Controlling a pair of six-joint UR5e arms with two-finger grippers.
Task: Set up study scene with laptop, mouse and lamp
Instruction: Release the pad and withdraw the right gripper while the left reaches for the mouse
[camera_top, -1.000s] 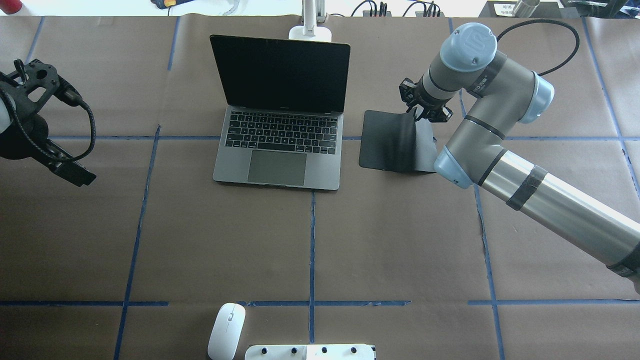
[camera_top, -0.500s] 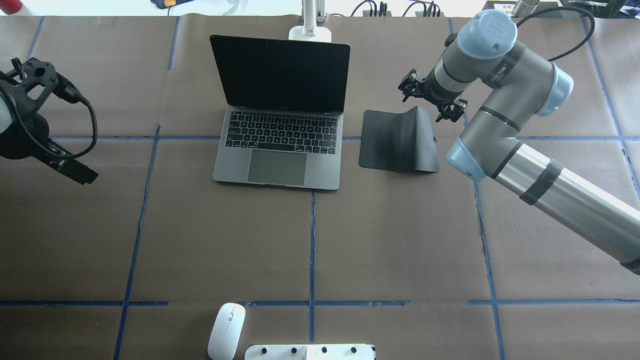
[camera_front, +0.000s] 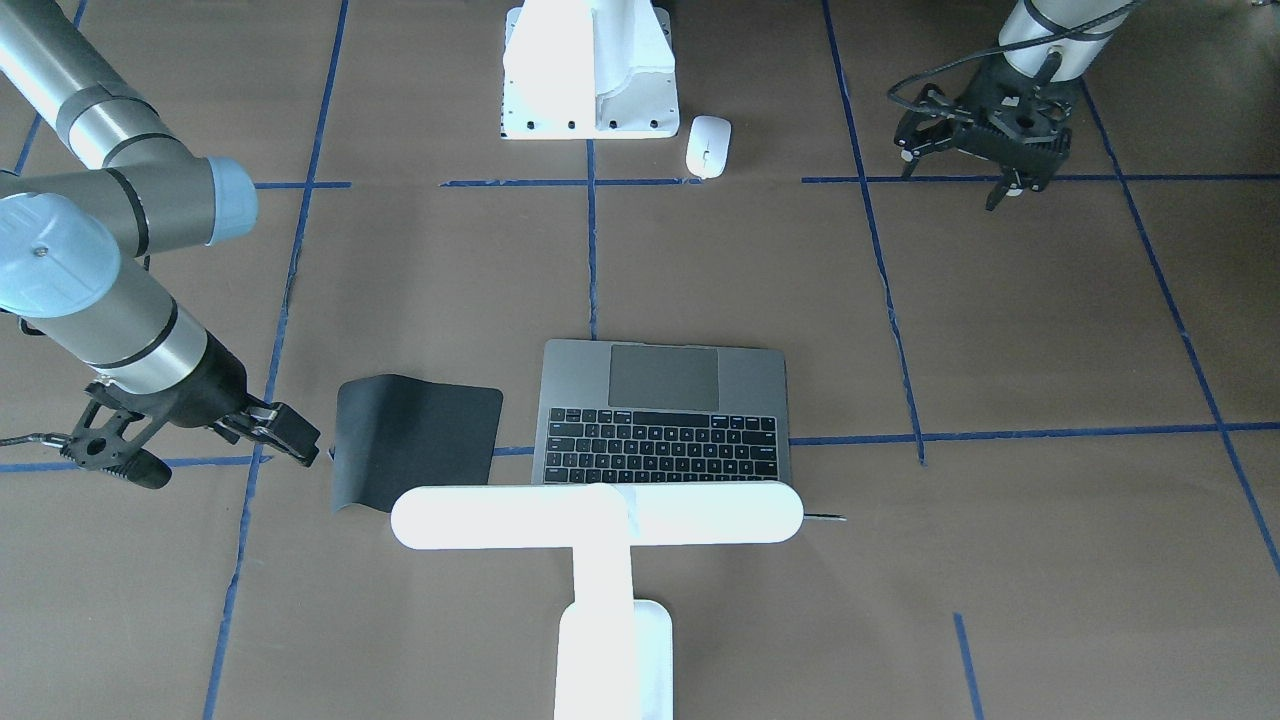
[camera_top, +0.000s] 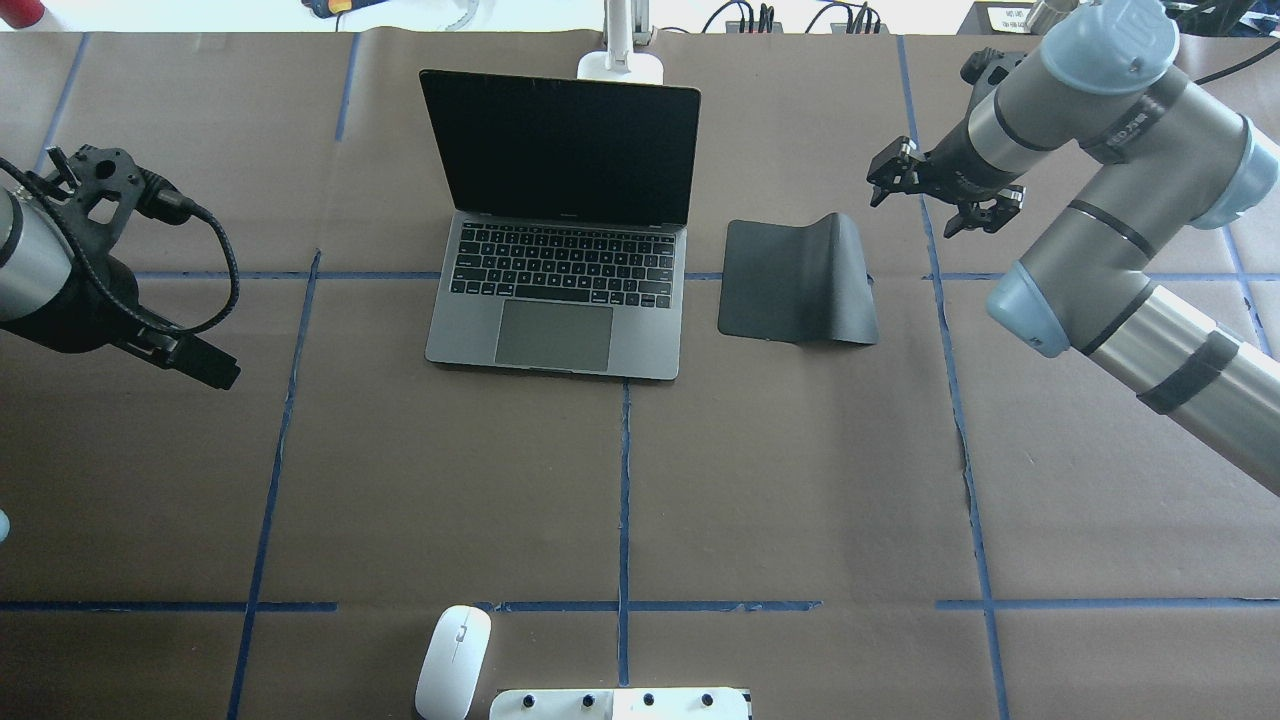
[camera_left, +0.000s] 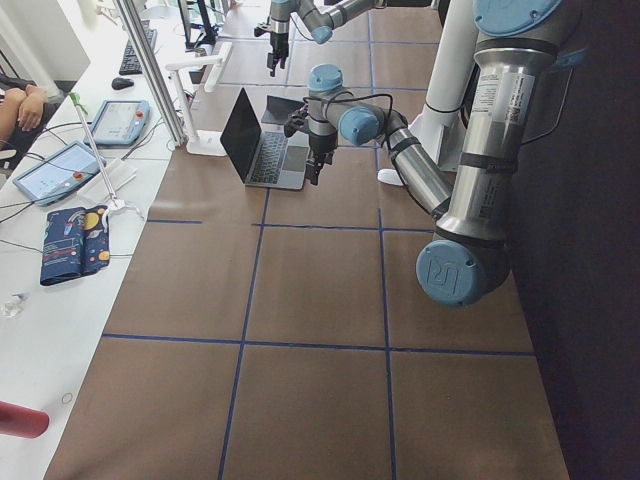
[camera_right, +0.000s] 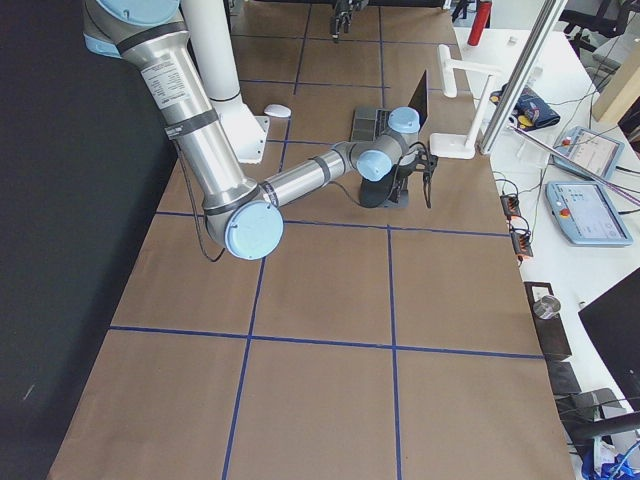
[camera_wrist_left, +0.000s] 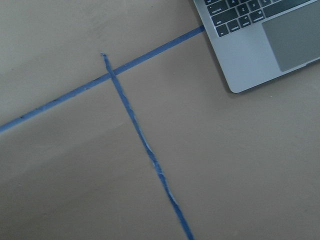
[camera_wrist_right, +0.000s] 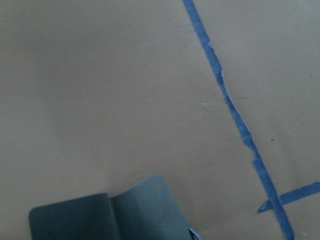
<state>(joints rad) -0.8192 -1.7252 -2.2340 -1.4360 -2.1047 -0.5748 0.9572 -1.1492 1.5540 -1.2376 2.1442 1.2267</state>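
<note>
Hovering beside mat (camera_top: 790, 285), right gripper (camera_top: 912, 210) jaws wide, left gripper (camera_front: 950, 180) likewise, laptop (camera_top: 560, 290) open (bezel lettering illegible).

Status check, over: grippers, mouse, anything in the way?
Left gripper open, empty, clear of the laptop. Right gripper open, empty, just past the mat. Mouse on the table beside the white stand, nothing holding it. Mat edge curled up.

A black mat (camera_top: 797, 285) lies right of centre in the overhead view, its right side humped off the brown-papered table (camera_top: 800, 480). Blue tape lines (camera_top: 624, 480) cross the table in a grid. A white stand (camera_top: 620, 703) with bolt holes sits at the bottom centre edge.
</note>
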